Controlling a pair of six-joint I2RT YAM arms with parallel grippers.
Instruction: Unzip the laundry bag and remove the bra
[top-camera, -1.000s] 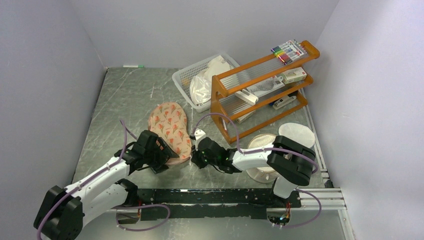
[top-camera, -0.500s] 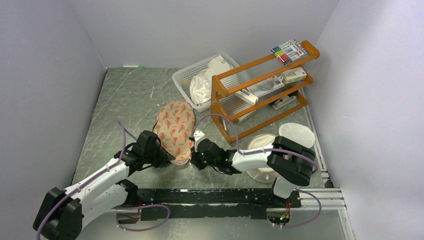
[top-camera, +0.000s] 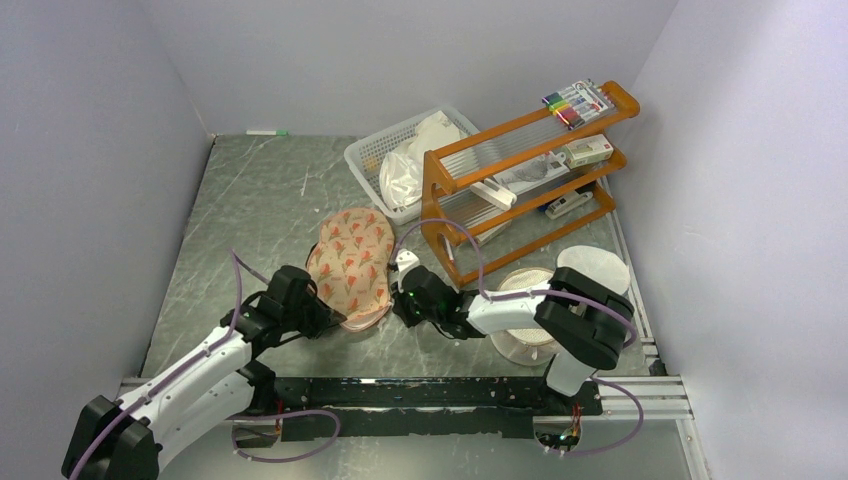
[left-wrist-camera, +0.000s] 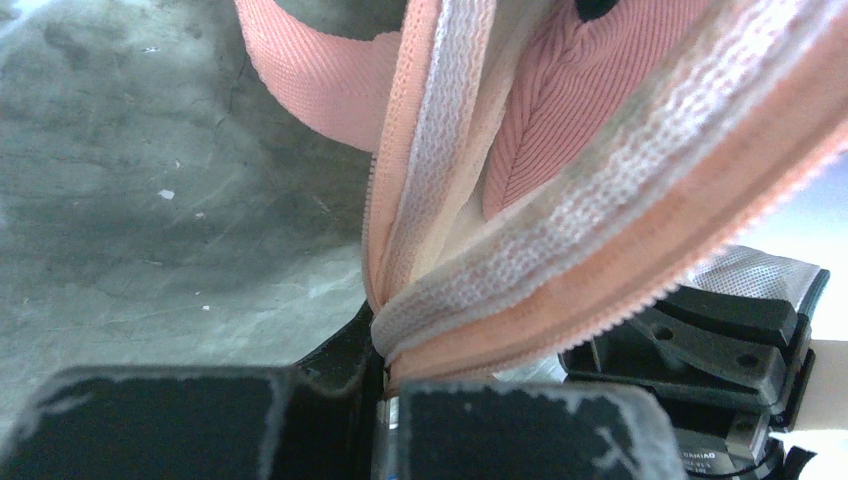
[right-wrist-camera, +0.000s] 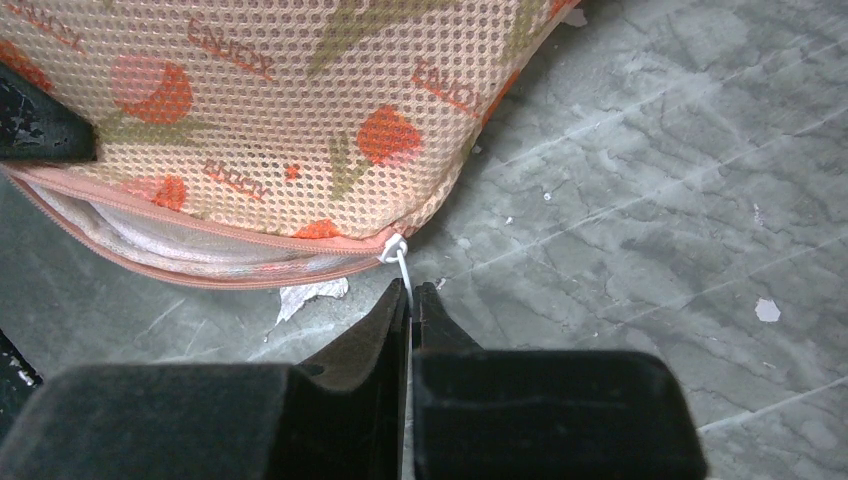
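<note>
The laundry bag (top-camera: 352, 258), peach mesh with red-orange flowers, lies flat mid-table. My left gripper (top-camera: 322, 318) is at its near-left edge, shut on the pink zip rim (left-wrist-camera: 560, 270); the left gripper (left-wrist-camera: 390, 375) pinches both tape layers. Pink ribbed fabric (left-wrist-camera: 560, 110) shows inside the gap; I cannot tell whether it is the bra. My right gripper (top-camera: 401, 298) sits at the bag's near-right corner. In the right wrist view the right gripper (right-wrist-camera: 412, 292) is shut on the white zip pull (right-wrist-camera: 398, 252) of the bag (right-wrist-camera: 300, 100). The zip gapes to the pull's left.
A white basket (top-camera: 372, 152) with plastic bags stands behind the bag, beside an orange wooden rack (top-camera: 520, 180). A white mesh drum (top-camera: 525, 300) and its round lid (top-camera: 592, 268) lie by the right arm. A paper scrap (right-wrist-camera: 310, 293) lies under the bag's edge.
</note>
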